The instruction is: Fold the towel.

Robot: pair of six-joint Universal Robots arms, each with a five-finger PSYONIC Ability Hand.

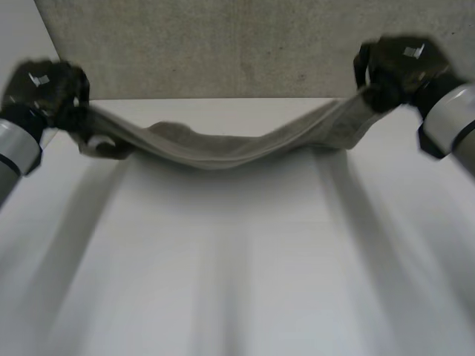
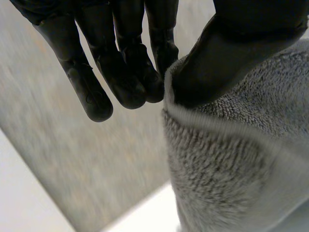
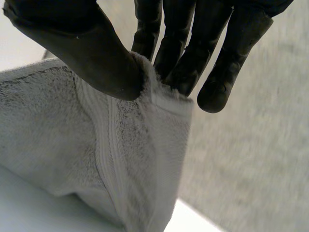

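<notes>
While the left robot hand [image 1: 46,90] and the right robot hand [image 1: 404,68] each pinch one end of the towel [image 1: 223,150] between thumb and fingers, so it sags between them over the surface [image 1: 237,282], they should move evenly so it lands flat.

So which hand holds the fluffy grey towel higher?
The right black hand; in the head view its end of the grey towel sits higher than at the left hand.

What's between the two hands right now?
In the head view, just the towel: it spans from the left hand to the right hand, sagging in the middle, each hand pinching one end.
</notes>
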